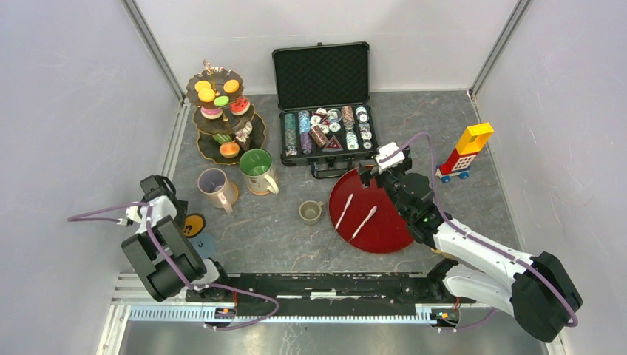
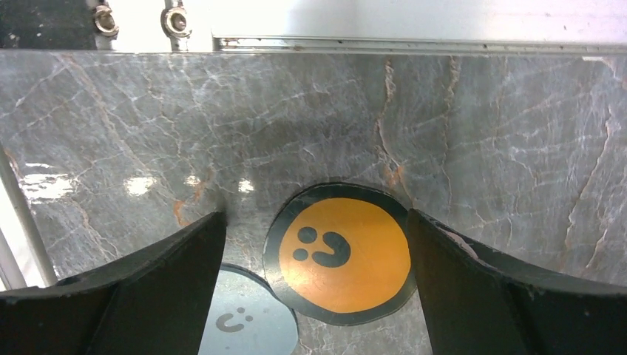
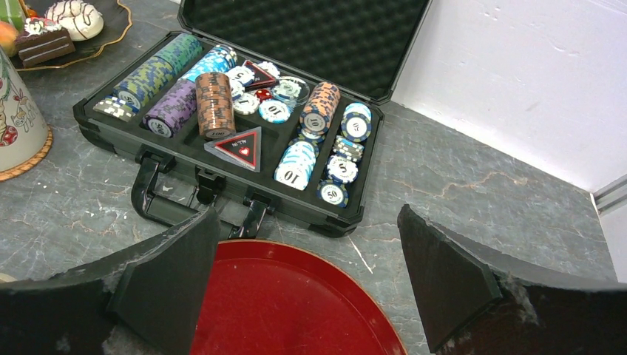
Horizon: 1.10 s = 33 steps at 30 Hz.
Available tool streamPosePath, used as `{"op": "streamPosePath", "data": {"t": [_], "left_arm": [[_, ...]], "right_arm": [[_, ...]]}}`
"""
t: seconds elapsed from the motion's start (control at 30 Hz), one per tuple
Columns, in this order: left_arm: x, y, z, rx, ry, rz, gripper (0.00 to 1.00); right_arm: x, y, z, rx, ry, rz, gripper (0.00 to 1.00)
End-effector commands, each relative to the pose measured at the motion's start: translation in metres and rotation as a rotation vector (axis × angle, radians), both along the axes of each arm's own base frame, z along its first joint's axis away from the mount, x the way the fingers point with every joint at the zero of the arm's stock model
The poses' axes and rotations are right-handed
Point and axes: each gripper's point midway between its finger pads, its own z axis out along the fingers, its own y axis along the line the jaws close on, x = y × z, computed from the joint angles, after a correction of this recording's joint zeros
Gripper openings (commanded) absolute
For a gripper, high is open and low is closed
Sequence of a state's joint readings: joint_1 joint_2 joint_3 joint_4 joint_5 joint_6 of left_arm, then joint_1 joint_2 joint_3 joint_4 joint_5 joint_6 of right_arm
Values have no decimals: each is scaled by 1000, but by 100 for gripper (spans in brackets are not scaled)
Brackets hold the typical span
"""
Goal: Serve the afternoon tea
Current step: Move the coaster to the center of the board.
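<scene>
The dark scalloped three-tier stand (image 1: pixel 201 148) stands at the back left with toy sweets on every tier, such as an orange round (image 1: pixel 231 86) and a donut (image 3: pixel 74 15) beside a chocolate cake slice (image 3: pixel 44 41). A green-lined mug (image 1: pixel 256 170), a purple-lined mug (image 1: pixel 214 187) and a small olive cup (image 1: pixel 310 212) stand in front of it. My left gripper (image 1: pixel 171 208) (image 2: pixel 314 216) is open and empty, low over an orange smiley coaster (image 2: pixel 340 251). My right gripper (image 1: pixel 378 177) (image 3: pixel 307 211) is open and empty over the far rim of a red plate (image 1: pixel 384 229) (image 3: pixel 296 310).
An open black case of poker chips (image 1: pixel 325 129) (image 3: pixel 222 126) lies just beyond the plate. Two white sticks (image 1: pixel 344 211) lie on the plate. A red-yellow block tower (image 1: pixel 466 151) stands at the right. A blue coaster (image 2: pixel 244 318) lies next to the orange one. Walls close in three sides.
</scene>
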<state>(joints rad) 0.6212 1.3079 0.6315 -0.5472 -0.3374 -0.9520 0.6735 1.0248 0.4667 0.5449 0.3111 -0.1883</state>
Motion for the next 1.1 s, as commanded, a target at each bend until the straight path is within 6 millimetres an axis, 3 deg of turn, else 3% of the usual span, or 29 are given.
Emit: {"op": "streamPosePath", "data": {"t": [0.0,0.2,0.43,0.53,0.7,1.07], "left_arm": [[6,-17,-15,-67,18,-93,95],[5,-52,-11,-115,-18,-172,85],[-15,-97,-12,-205,-28,-226,83],[-19,-83,10,-106,-29,-230,85],[-25,-58,45,38,-58,-123,100],[-68,-67,24,-90,133,76,100]], "right_arm": [[1,1,19,33,-52,-1,98],[2,2,18,31,-45,0,98],[4,5,16,30,-39,8,98],[4,6,16,29,-37,10,98],[3,8,16,29,-39,15,98],[0,5,20,29,-54,7,98]]}}
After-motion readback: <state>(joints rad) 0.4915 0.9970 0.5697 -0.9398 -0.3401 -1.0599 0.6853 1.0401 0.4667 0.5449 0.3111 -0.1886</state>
